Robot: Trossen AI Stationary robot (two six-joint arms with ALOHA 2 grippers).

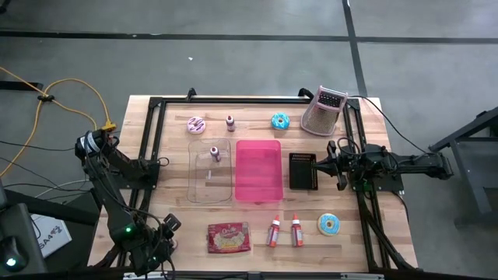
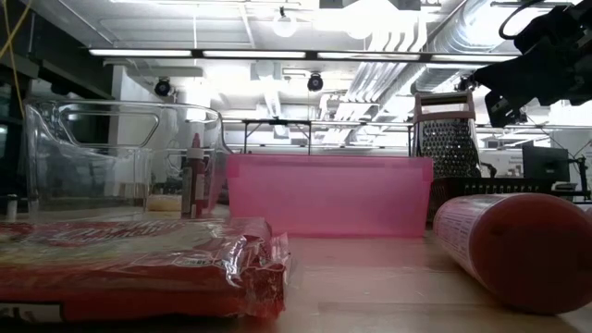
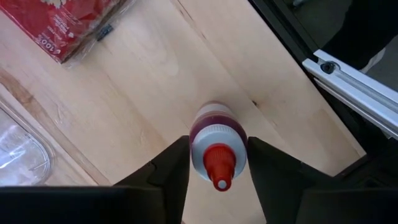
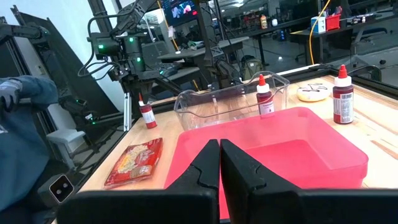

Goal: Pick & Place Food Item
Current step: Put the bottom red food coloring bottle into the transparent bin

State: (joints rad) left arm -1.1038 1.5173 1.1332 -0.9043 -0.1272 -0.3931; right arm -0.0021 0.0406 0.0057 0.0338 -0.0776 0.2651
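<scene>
My left gripper [image 3: 217, 152] is at the table's near left corner [image 1: 167, 227], shut on a small bottle [image 3: 214, 124] with dark red contents and a red cap. The same bottle shows upright in the right wrist view [image 4: 147, 115]. My right gripper [image 4: 219, 163] is shut and empty. It hovers at the table's right [image 1: 331, 155], above a black tray [image 1: 303, 171] and beside the pink container [image 1: 258, 169]. A red food packet [image 1: 228, 237] lies flat near the front edge. My left gripper pinches the bottle between its two fingers, on the body's two opposite sides just below the cap [image 3: 194, 149]. The fingers come from above, pointing down. The bottle stands upright, cap up. I cannot tell whether its base is on the table or just clear of it.
A clear container [image 1: 212, 171] with a bottle inside [image 1: 215, 153] sits left of the pink one. Two red bottles [image 1: 274, 232] and a blue-iced donut [image 1: 329, 225] lie at the front. At the back are a pink donut [image 1: 196, 124], a bottle [image 1: 230, 122], a blue donut [image 1: 280, 120] and a grater [image 1: 323, 109].
</scene>
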